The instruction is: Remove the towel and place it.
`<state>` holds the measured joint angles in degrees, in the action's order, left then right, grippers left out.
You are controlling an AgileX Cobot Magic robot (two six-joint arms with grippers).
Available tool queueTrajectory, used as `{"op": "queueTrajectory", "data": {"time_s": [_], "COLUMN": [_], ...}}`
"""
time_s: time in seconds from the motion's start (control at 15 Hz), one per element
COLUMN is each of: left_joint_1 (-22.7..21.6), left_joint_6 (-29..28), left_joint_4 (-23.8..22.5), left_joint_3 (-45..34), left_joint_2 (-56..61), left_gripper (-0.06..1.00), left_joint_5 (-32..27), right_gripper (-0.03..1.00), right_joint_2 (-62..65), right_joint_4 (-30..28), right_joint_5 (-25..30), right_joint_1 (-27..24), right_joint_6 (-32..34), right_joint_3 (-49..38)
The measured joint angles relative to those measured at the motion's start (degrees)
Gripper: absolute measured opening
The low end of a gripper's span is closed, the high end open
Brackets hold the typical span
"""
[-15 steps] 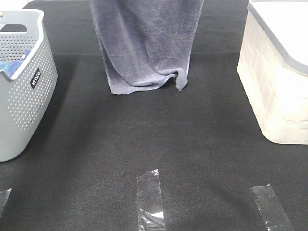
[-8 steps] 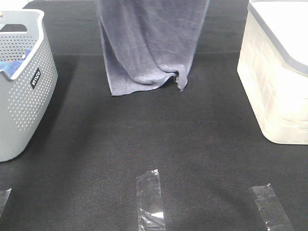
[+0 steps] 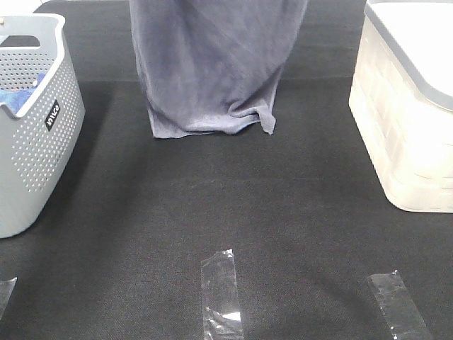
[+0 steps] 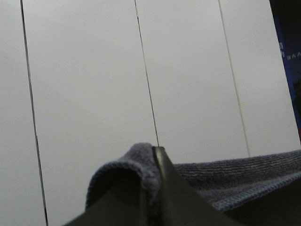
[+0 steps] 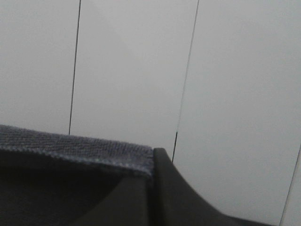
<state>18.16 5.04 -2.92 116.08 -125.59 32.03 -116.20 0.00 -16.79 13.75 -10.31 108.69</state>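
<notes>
Black bench (image 3: 226, 212). Slate-grey towel (image 3: 212, 71) hanging mid-back, hem crumpled on the bench, between lidded cream bin (image 3: 403, 142) at right and perforated grey basket (image 3: 35, 142) at left holding blue cloth (image 3: 15, 95). Clear tape strips (image 3: 221, 294) nearer. Left pincer (image 4: 153, 179) and right pincer (image 5: 151, 169) each pinching the towel's top edge.

The towel (image 3: 212, 71) runs off the top of the high view, so where it is held cannot be seen there. Up close, the left gripper (image 4: 151, 162) and right gripper (image 5: 151, 165) are dark blurs, with only their tips showing and cloth pinched between. The basket (image 3: 42, 142) and white bin (image 3: 403, 142) are cropped at the sides, and the basket's wall hides most of a blue cloth (image 3: 18, 95).
</notes>
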Motion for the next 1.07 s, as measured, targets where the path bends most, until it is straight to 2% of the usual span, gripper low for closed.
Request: {"op": "queueTrajectory", "data": {"time_s": [0.07, 0.2, 0.47, 0.6, 0.67, 0.73, 0.87, 0.93, 1.07], "left_joint_1": [-0.11, -0.11, 0.34, 0.97, 1.09, 1.15, 1.20, 1.20, 1.20], "left_joint_6": [0.06, 0.06, 0.06, 0.06, 0.06, 0.06, 0.00, 0.00, -0.23], "left_joint_4": [0.06, 0.23, 0.92, 3.44, 4.30, 6.13, 8.94, 10.03, 11.34], "left_joint_3": [0.00, 0.00, 0.00, 0.00, 0.00, 0.00, 0.00, 0.00, 0.00], "left_joint_2": [-1.09, -1.83, -1.09, 0.00, 0.29, 0.63, 0.80, 0.80, 0.86], "left_gripper": [0.00, 0.00, 0.00, 0.00, 0.00, 0.00, 0.00, 0.00, 0.00], "left_joint_5": [-2.81, -13.46, -39.48, -53.46, -56.72, -62.05, -71.79, -80.44, -86.69], "right_gripper": [0.00, 0.00, 0.00, 0.00, 0.00, 0.00, 0.00, 0.00, 0.00], "right_joint_2": [-0.06, -0.52, -0.63, -0.63, -0.57, -0.52, -0.52, -0.52, -0.46], "right_joint_4": [0.00, 0.00, 0.00, 1.89, 2.35, 3.78, 7.33, 10.03, 10.66], "right_joint_5": [3.38, 12.49, 33.12, 42.46, 44.46, 48.87, 58.90, 66.69, 73.57], "right_joint_1": [0.00, -0.06, 0.00, 0.00, 0.00, 0.00, -0.06, -0.06, -0.06], "right_joint_6": [0.00, 0.00, 0.00, 0.00, 0.00, 0.00, 0.00, 0.00, 0.00], "right_joint_3": [0.00, 0.00, 0.00, 0.00, 0.00, 0.00, 0.00, 0.00, 0.00]}}
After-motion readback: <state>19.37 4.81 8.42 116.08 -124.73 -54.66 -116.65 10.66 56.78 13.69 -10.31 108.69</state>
